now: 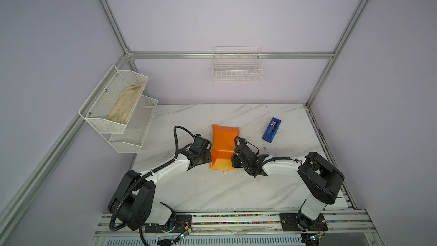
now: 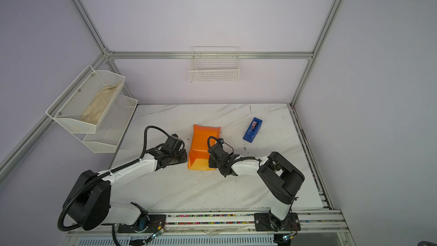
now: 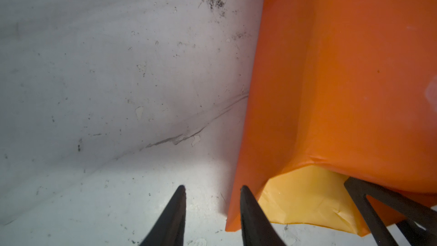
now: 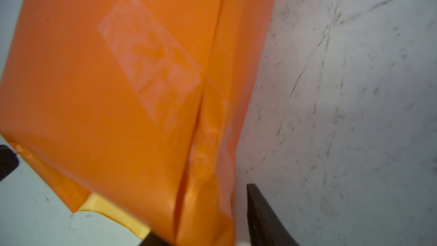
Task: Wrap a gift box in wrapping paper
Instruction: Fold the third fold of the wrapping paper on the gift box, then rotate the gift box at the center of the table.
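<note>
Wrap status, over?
Both open: left gripper beside the wrapping paper, right gripper astride its edge. Paper folded as a sleeve, ends open; gift box unseen. Tape dispenser stands apart.

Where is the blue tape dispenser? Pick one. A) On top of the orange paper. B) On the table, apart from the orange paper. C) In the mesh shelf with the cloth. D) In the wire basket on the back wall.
B: the blue tape dispenser stands on the table, clear of the wrapping paper.

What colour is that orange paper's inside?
Pale yellow, at the open end of the wrapping paper; clearest in the left wrist view.
</note>
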